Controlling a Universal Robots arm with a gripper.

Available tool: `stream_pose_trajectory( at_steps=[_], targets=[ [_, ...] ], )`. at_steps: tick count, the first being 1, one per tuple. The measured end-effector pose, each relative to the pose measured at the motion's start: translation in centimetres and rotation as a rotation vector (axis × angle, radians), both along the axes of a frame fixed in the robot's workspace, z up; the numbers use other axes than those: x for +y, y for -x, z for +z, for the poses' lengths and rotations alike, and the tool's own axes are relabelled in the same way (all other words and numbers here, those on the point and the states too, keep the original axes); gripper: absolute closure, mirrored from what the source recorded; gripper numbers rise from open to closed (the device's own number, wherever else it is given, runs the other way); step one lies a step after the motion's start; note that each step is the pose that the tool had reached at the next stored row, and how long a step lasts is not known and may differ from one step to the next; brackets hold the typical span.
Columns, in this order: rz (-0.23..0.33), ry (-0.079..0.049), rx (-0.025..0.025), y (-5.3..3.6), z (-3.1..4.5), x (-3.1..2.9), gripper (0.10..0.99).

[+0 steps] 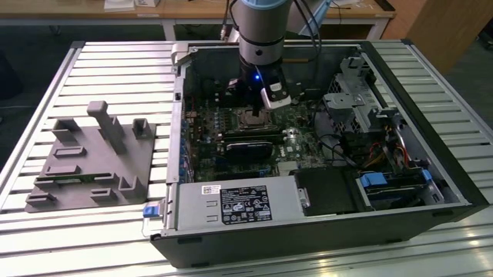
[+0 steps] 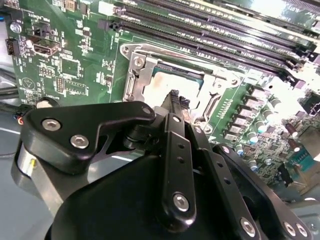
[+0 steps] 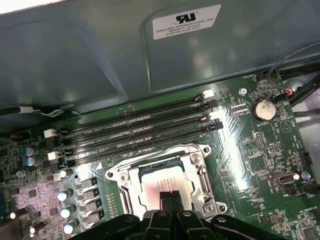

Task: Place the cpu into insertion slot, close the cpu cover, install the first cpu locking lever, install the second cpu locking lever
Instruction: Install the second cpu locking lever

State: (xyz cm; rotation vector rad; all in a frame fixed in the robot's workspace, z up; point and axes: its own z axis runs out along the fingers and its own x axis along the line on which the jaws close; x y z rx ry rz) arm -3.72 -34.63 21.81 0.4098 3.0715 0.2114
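The black gripper (image 3: 170,196), pinched narrow, rests on the silvery square cpu (image 3: 162,181) under its metal cpu cover (image 3: 200,172).

- Exterior view: even overhead room light; slatted table (image 1: 108,69) bright, computer case (image 1: 324,231) interior dim; blue lamp glowing on the arm (image 1: 258,34).
- First wrist view: white glare at 11 o'clock; case wall (image 3: 75,60) soft, hazy.
- Second wrist view: gripper (image 2: 175,97) near, dark, sharp; glare at 1 o'clock on circuit board (image 2: 75,55).
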Motion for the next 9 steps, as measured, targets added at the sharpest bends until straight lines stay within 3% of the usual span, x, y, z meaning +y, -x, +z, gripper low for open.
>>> stream_pose_trajectory(
  at_steps=[9],
  targets=[
    [0.0, 0.0, 0.0, 0.0, 0.05, 0.0, 0.98]
  ],
)
